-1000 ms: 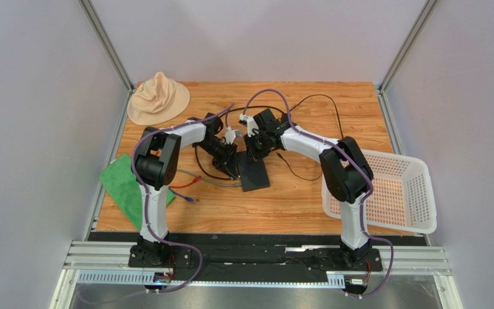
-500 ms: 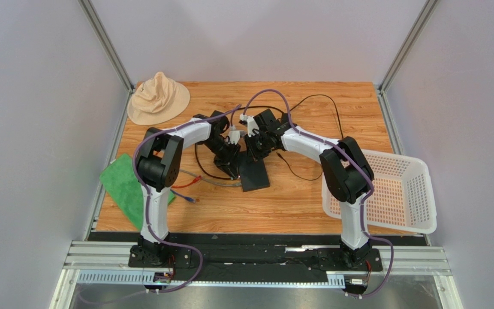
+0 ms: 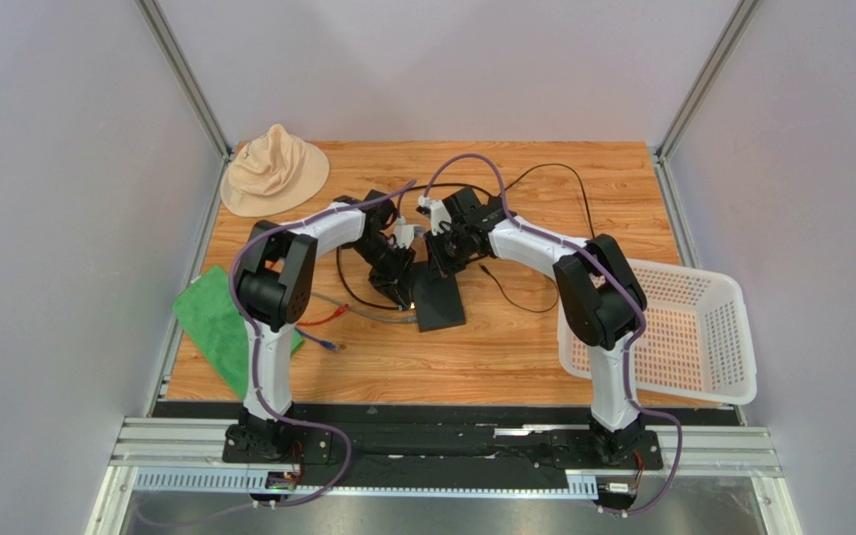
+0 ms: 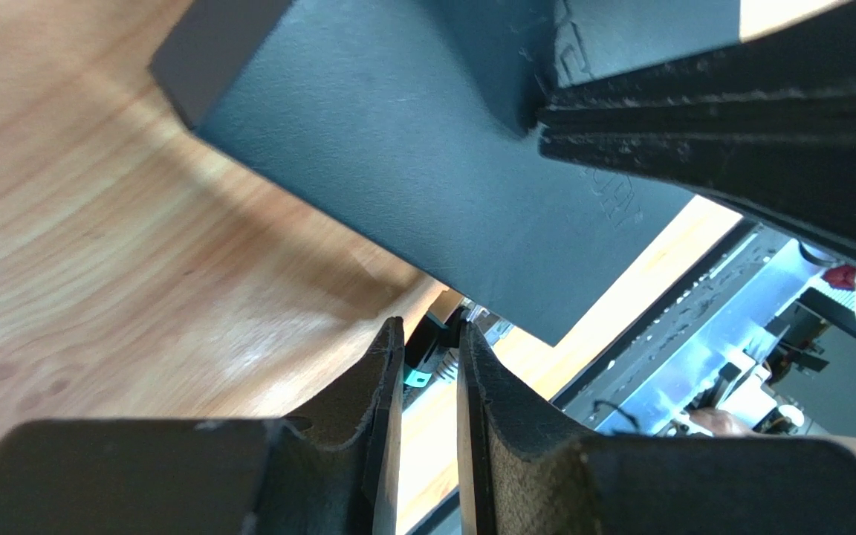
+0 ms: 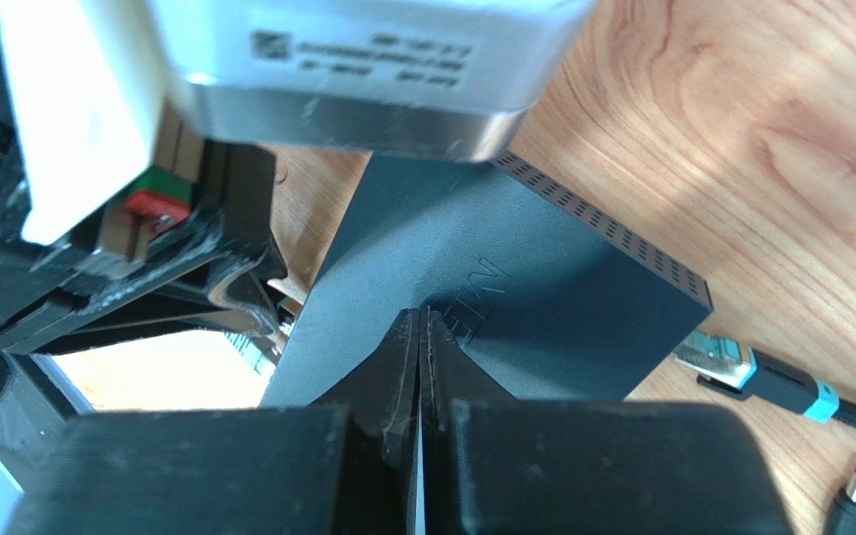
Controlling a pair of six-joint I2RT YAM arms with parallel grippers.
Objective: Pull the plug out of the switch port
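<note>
At the middle of the table, the left claw has barely moved over the last second and still sits at the left edge of the switch, so the pull looks about to begin. Its fingers stand a narrow gap apart with the plug between the tips; whether they pinch it, I cannot tell. The right claw is closed on nothing, its tips pressing the switch's top.
</note>
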